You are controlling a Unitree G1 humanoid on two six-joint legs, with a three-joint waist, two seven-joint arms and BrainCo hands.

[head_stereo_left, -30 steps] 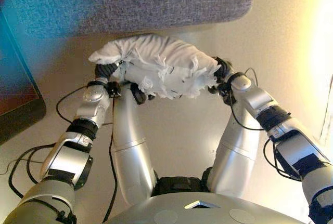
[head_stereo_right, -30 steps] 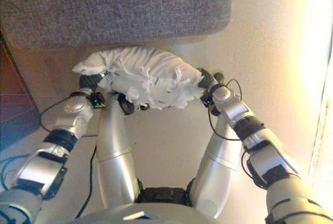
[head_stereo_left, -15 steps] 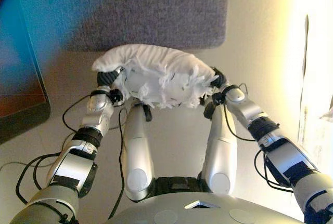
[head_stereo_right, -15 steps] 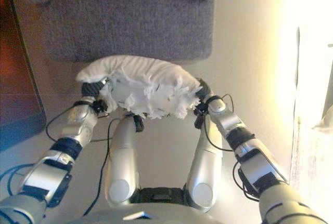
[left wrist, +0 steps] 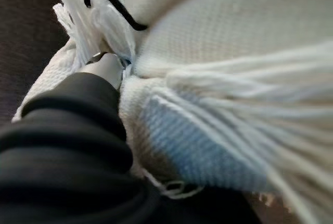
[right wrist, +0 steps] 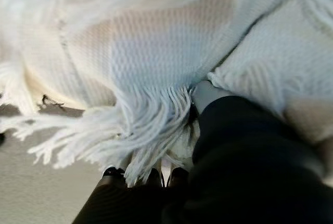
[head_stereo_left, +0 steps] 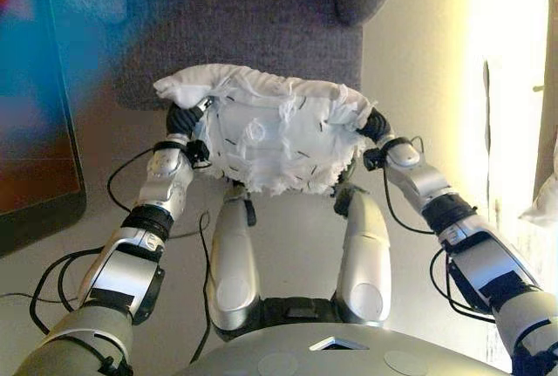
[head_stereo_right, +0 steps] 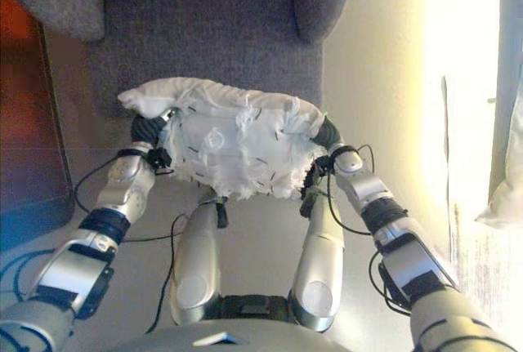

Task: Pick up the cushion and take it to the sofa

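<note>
Grey sofa (head_stereo_left: 253, 27) fills the far side, its front seat edge just beyond the load. Bare floor (head_stereo_left: 296, 219) lies open between sofa front and robot. White fringed cushion (head_stereo_left: 270, 132) held up off the floor between both arms, spanning from hand to hand, near the sofa's front edge. Left hand (head_stereo_left: 181, 121) grips its left end, right hand (head_stereo_left: 375, 125) its right end.
</note>
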